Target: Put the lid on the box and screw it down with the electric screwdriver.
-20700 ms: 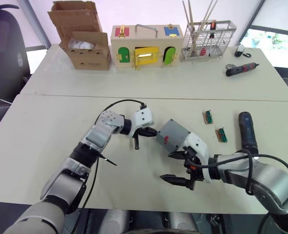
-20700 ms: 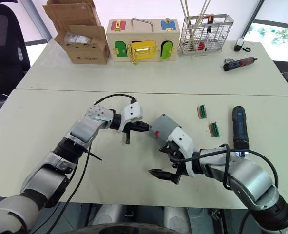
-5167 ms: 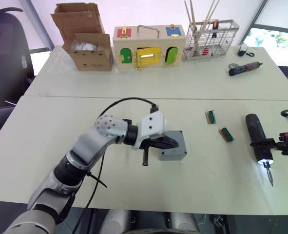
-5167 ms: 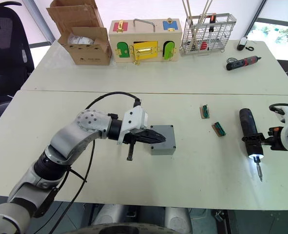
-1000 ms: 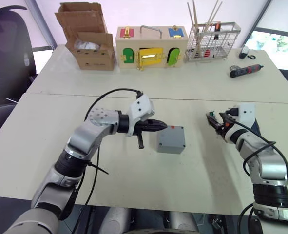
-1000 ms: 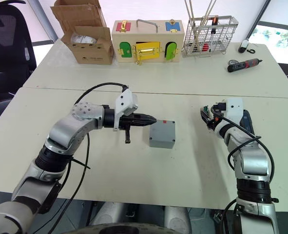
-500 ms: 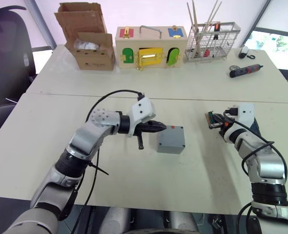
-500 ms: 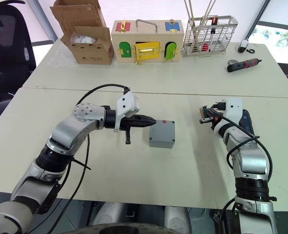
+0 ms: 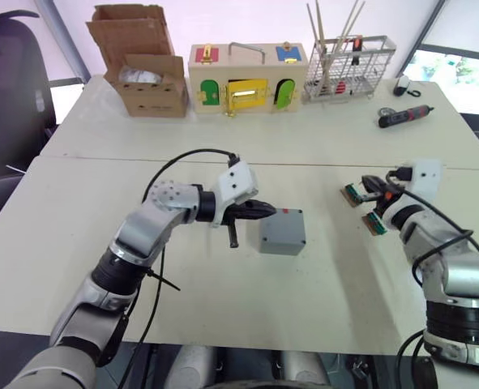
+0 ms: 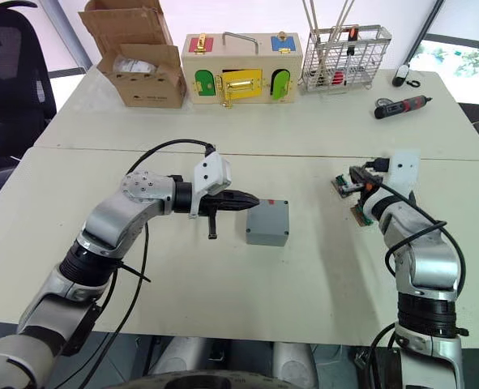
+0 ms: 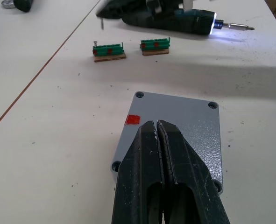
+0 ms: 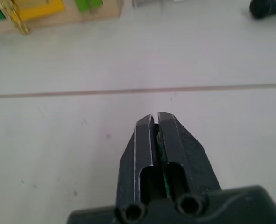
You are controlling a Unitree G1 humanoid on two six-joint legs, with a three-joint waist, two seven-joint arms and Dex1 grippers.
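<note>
The grey box (image 9: 280, 243) stands mid-table with the lid (image 11: 184, 135) lying flat on it, a red mark on its top. My left gripper (image 9: 267, 211) is shut and empty, its tips hovering over the lid's left edge. My right gripper (image 9: 367, 188) is shut just above the farther of two small green blocks (image 9: 354, 193). In the left wrist view a thin small screw (image 11: 102, 24) points down from its tips. The electric screwdriver (image 11: 175, 21) lies on the table behind the blocks with its light on, its bit (image 11: 236, 27) pointing toward the front edge.
The second green block (image 9: 374, 224) lies just under my right forearm. Along the far edge stand a cardboard box (image 9: 146, 77), a wooden box with coloured doors (image 9: 247, 77) and a wire rack (image 9: 348, 65). A small black-and-red screwdriver (image 9: 405, 116) lies at the far right.
My right gripper has gone from open to shut at the farther green block and has moved well forward and to the right. The left arm and the box have moved.
</note>
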